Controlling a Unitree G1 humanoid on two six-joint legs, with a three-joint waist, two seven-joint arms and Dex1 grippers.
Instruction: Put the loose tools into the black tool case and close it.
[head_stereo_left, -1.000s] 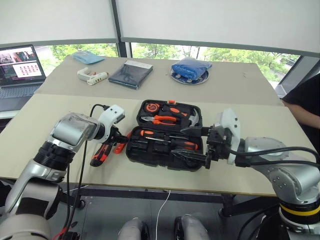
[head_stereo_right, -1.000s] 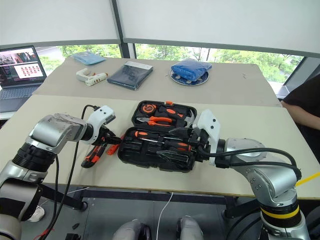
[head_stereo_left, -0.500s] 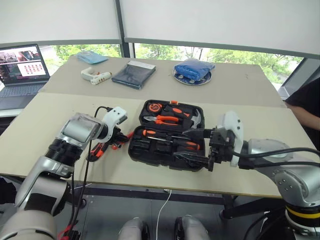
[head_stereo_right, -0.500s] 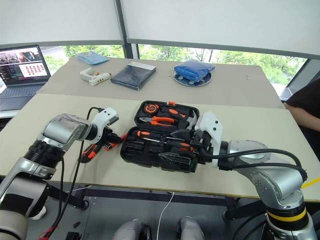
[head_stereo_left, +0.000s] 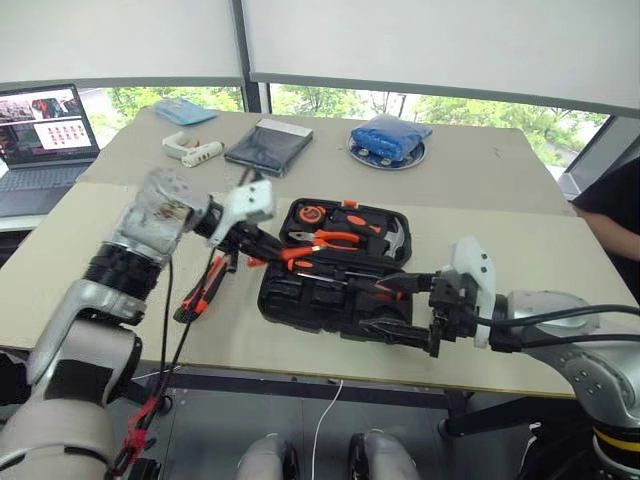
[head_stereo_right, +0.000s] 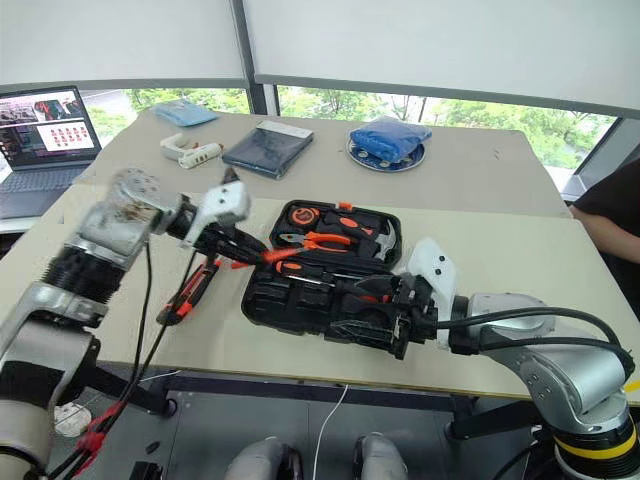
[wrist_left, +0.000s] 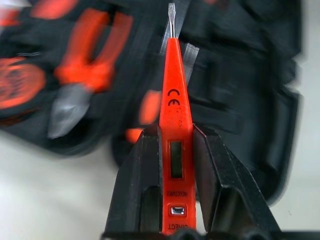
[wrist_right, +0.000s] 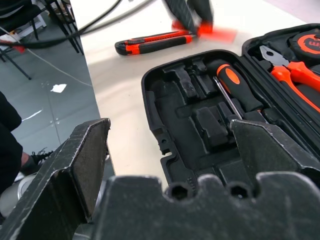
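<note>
Your left gripper (wrist_left: 175, 150) pinches the slim orange screwdriver (wrist_left: 173, 100) above the black tool case (head_stereo_left: 335, 290), 9 o'clock side; right gripper (wrist_right: 170, 150) gapes empty. Thin grip: tester may twist, miss its recess.

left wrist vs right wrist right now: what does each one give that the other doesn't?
Left wrist: the left gripper shut on the slim orange screwdriver, flat tip out past the fingers, pointing at the case.

Right wrist: the right gripper open at the case's near edge, the utility knife on the table beside the case, and a long screwdriver seated in a recess.

Both: the open black tool case and the orange-handled pliers.
</note>
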